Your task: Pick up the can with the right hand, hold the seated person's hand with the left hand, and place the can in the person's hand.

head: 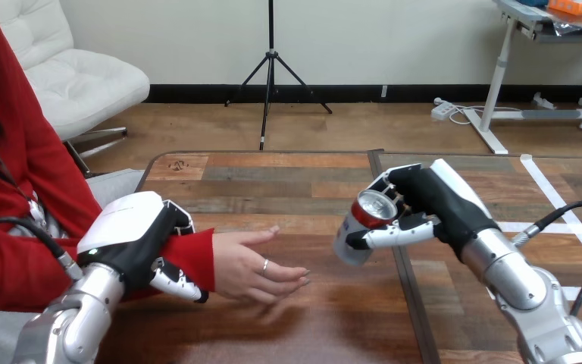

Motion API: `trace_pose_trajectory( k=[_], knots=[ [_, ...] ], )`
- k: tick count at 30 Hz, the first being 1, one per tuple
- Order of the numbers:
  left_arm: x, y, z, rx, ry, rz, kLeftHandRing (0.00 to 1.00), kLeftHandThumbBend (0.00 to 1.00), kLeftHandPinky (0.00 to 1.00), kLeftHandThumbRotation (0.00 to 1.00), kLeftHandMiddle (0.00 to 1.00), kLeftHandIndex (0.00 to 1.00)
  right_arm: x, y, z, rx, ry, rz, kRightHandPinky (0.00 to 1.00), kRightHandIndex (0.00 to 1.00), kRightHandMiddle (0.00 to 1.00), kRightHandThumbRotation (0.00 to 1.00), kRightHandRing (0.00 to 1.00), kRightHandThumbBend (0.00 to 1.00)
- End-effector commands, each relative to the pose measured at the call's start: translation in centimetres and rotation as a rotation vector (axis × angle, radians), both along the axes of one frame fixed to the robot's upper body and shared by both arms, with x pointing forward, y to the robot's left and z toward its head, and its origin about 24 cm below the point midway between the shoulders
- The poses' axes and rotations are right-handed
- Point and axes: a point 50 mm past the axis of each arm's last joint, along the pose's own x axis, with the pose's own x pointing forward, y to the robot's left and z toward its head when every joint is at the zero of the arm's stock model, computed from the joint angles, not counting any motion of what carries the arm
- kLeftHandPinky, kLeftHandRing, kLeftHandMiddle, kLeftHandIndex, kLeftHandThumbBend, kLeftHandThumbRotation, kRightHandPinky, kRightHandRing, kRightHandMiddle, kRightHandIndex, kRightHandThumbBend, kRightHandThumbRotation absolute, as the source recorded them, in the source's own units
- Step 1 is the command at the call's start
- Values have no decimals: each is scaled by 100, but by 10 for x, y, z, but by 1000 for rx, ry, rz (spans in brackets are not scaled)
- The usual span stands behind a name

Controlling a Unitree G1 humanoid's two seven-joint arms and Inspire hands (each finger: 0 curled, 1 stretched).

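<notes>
R hand [423, 203] is clamped round the can [362, 225], tilted & off the counter [311, 182], near the person's hand [254, 265], to its right. L hand [140, 235] curls round the wrist [197, 254] behind that open palm. Pickup & hold look done; left: carry can over palm, let go

Silver can [351, 236] with red top, black-and-white right hand [433, 199], brown table [288, 182]
</notes>
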Motion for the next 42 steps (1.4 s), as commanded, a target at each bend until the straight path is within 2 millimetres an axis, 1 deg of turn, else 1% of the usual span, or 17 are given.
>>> trace_pose_trajectory(
  k=[1, 19, 34, 42],
  knots=[
    [50, -55, 128, -119, -518, -184, 24, 81, 19, 0, 31, 31, 39, 54, 134, 55, -465, 167, 31, 45, 41, 0, 35, 69],
    [54, -67, 143, -176, -547, -208, 23, 74, 17, 0, 31, 31, 40, 68, 144, 54, -486, 191, 31, 45, 40, 0, 34, 69],
    [56, -77, 152, -215, -557, -225, 24, 74, 18, 0, 32, 32, 40, 79, 154, 50, -511, 201, 29, 45, 40, 0, 33, 70],
    [57, -84, 153, -243, -552, -233, 24, 75, 19, 0, 33, 32, 41, 85, 159, 61, -520, 220, 29, 45, 40, 0, 33, 70]
  ],
)
